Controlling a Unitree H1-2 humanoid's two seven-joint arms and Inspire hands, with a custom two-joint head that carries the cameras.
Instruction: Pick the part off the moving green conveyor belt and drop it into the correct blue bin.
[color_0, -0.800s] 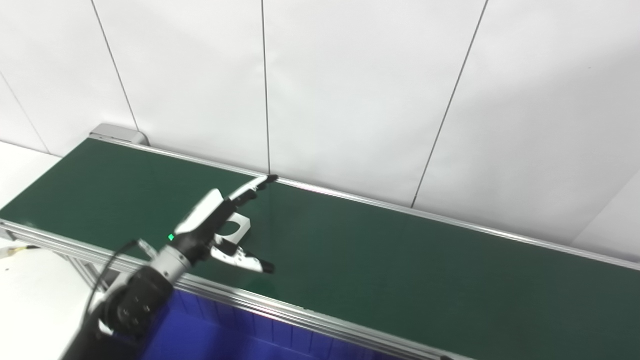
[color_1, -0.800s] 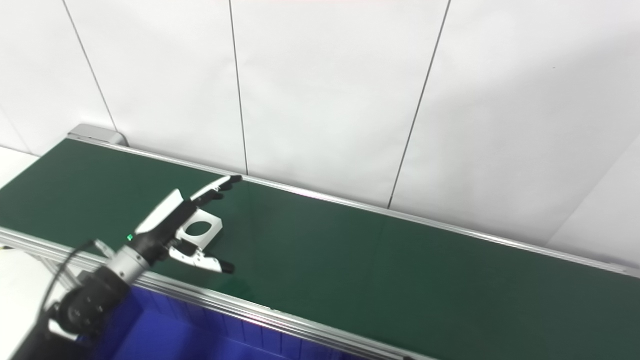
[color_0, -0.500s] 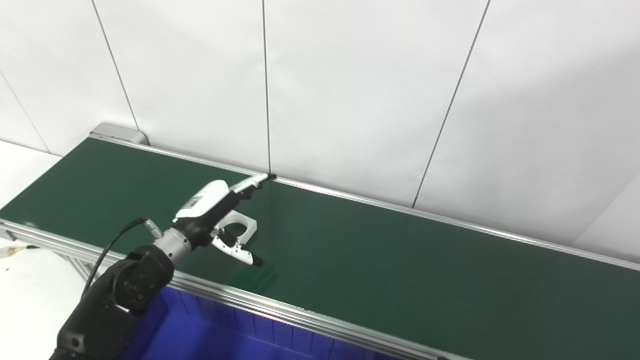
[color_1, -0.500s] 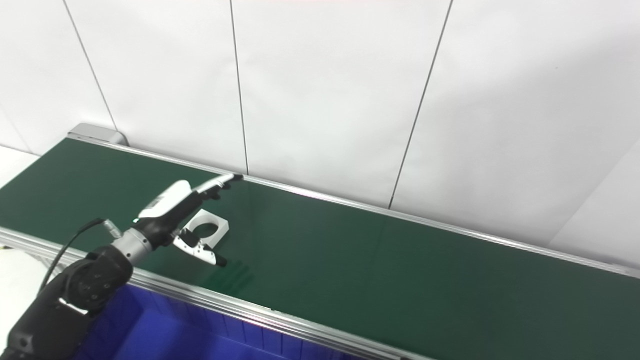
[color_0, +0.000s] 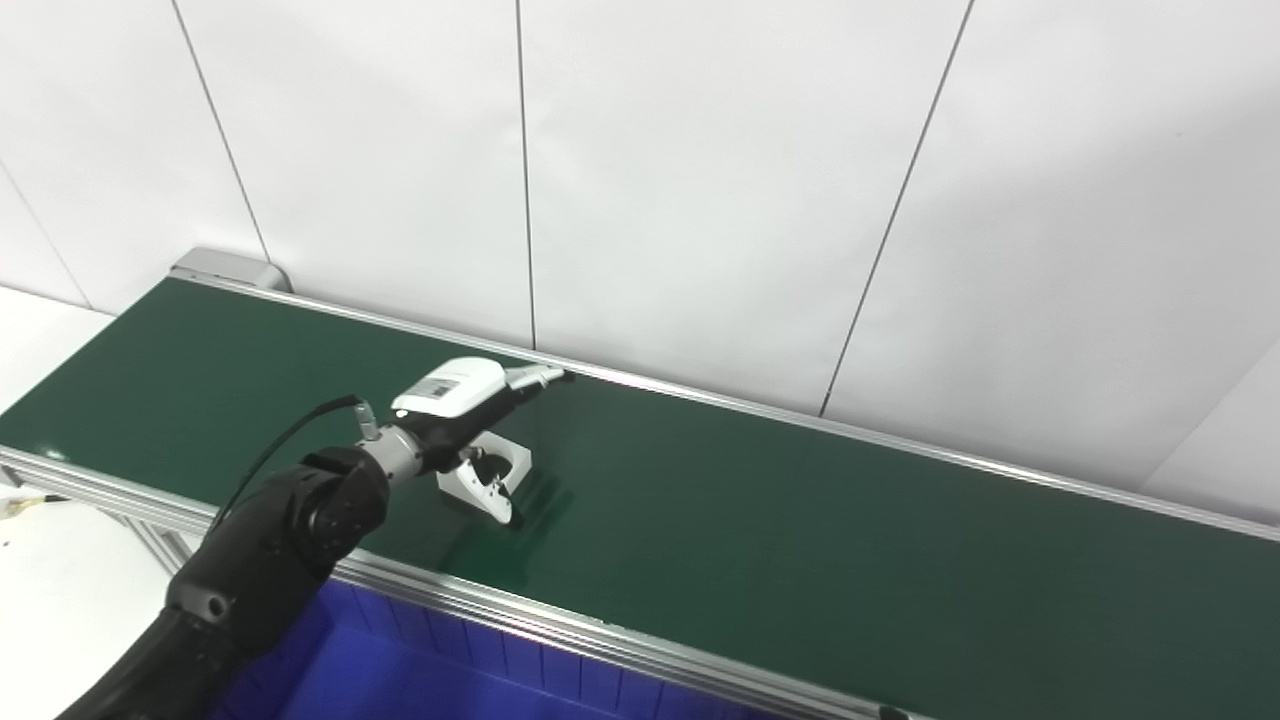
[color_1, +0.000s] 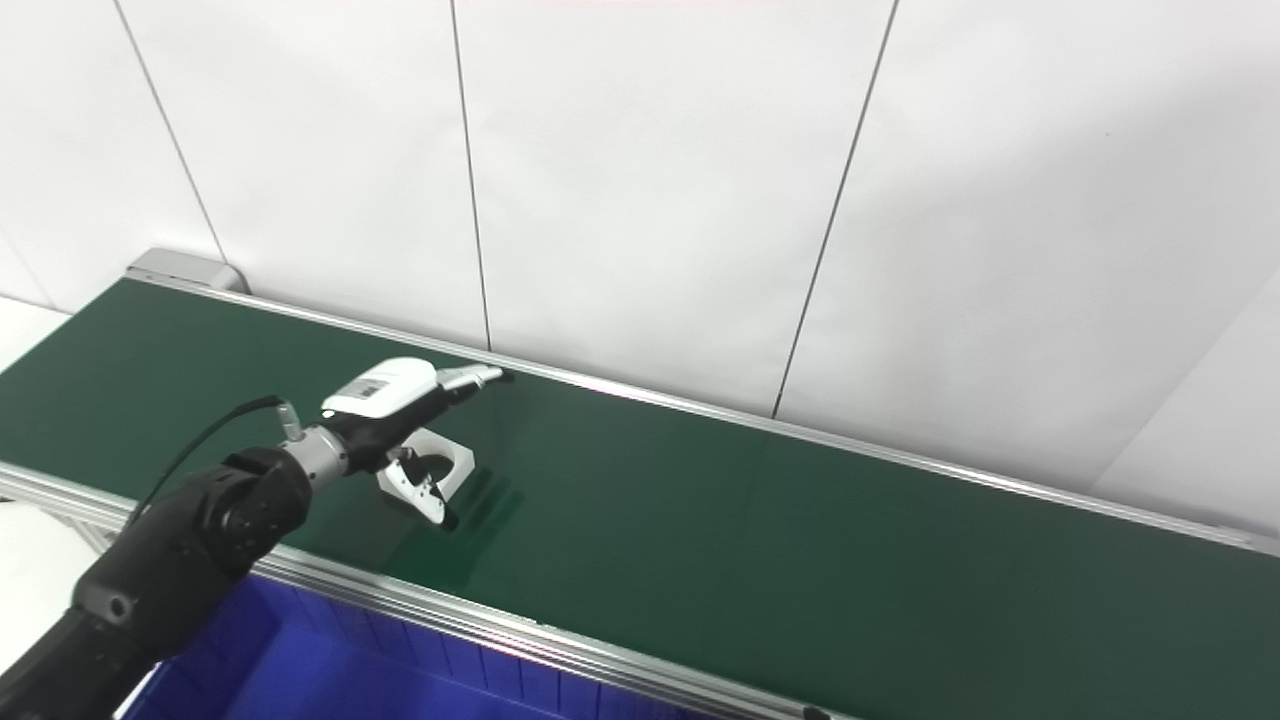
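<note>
A flat white square part with a round hole (color_1: 446, 462) lies on the green conveyor belt (color_1: 760, 540), left of the middle. My left hand (color_0: 462, 415) hovers right over it, palm down, fingers stretched toward the far rail and thumb (color_0: 492, 494) pointing down at the part's near side. The fingers are apart and hold nothing. The hand hides much of the part in the left eye view. A blue bin (color_0: 420, 680) sits below the belt's near rail at bottom left. My right hand is out of sight but for a dark fingertip at the bottom edge, right of the middle.
A white panelled wall (color_0: 700, 180) rises directly behind the belt's far rail (color_0: 800, 415). The belt's metal end cap (color_0: 225, 268) is at far left, with a white tabletop (color_0: 40, 560) below it. The near aluminium rail (color_0: 600, 640) runs between belt and bin.
My left hand has reached farther over the belt and flattened above the part, thumb swinging down beside it. The part has drifted a little to the right with the belt.
</note>
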